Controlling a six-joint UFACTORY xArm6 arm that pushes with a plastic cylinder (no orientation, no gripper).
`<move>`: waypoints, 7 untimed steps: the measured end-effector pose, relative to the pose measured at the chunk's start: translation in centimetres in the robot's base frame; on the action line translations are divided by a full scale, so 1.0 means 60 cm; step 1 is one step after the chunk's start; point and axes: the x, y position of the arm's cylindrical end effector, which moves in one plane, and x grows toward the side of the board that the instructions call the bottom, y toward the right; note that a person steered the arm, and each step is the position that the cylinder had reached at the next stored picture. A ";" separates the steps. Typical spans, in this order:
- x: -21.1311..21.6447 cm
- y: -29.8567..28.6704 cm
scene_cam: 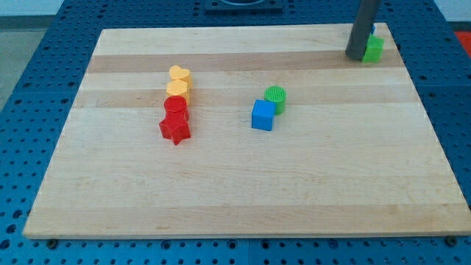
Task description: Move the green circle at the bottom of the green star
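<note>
The green circle (275, 97) is a short green cylinder near the middle of the wooden board (243, 191), touching the upper right corner of a blue cube (263, 115). The green star (374, 49) lies at the view's top right corner of the board, partly hidden behind the dark rod. My tip (355, 56) rests on the board just left of the green star, touching or almost touching it, far up and right of the green circle. A bit of blue shows behind the rod above the star.
Left of centre stands a column of blocks: a yellow heart (179, 75), a yellow block (177, 90), a red cylinder (175, 107) and a red star (175, 129). The board's right edge runs close to the green star.
</note>
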 end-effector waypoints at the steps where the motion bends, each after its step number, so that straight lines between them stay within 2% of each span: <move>1: 0.000 0.001; 2: 0.001 -0.013; 3: 0.014 -0.096; 5: 0.084 -0.280; 7: 0.155 -0.353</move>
